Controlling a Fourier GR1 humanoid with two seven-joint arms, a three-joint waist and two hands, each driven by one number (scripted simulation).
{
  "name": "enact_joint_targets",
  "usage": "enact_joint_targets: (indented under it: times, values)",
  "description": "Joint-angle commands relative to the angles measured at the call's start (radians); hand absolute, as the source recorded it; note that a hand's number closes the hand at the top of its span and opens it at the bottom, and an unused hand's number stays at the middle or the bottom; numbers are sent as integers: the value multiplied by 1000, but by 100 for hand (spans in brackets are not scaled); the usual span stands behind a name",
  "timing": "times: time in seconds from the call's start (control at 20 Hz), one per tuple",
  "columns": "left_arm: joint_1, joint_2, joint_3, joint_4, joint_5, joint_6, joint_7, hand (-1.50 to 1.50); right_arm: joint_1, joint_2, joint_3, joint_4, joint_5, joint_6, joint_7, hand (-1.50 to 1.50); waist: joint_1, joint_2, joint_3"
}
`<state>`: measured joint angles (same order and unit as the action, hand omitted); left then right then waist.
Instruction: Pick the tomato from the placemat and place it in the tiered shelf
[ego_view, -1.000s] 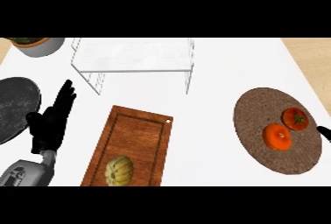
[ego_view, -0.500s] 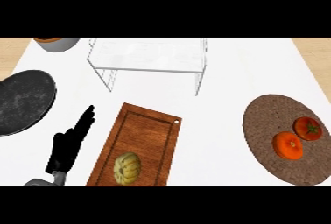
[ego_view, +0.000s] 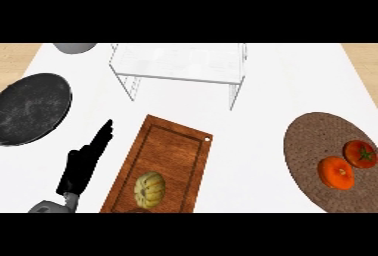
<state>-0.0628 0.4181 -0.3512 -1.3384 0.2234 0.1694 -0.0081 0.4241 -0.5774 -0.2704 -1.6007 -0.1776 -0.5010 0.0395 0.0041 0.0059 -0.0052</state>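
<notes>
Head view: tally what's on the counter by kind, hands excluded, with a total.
Round red-orange fruits on the placemat: 2
Squash on the cutting board: 1
Placemat: 1
Cutting board: 1
Clear tiered shelf: 1
Dark round plate: 1
Grey plant pot at top edge: 1
Total: 8

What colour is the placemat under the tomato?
Mottled brown, round placemat; the head view, the only view, shows it, with the red tomato on it.

Your tomato (ego_view: 361, 153): red, round, green stem on top, resting at the right edge of the brown round placemat (ego_view: 314, 150). Your tiered shelf (ego_view: 181, 67): clear, see-through, standing upright at the counter's far side, well apart.
</notes>
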Motion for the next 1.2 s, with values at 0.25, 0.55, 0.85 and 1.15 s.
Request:
enact_joint_targets:
  times: [0.25,0.55,0.85,1.15]
  values:
    - [-28,-9,-14,-25,1,-27,29,0,83,-310,130,26,352,-49,578,-150,47,12,-3]
    - [-20,0,8,10,-6,-49,9,0,-230,-369,294,-60,500,67,1030,-150,41,2,3]
    - [-19,-67,-3,66,-58,-12,-39,0,-508,-228,441,85,568,191,1187,-150,26,0,4]
    - [-49,-19,46,1,-29,-59,56,0,-652,-130,440,214,598,241,1252,-150,15,-3,5]
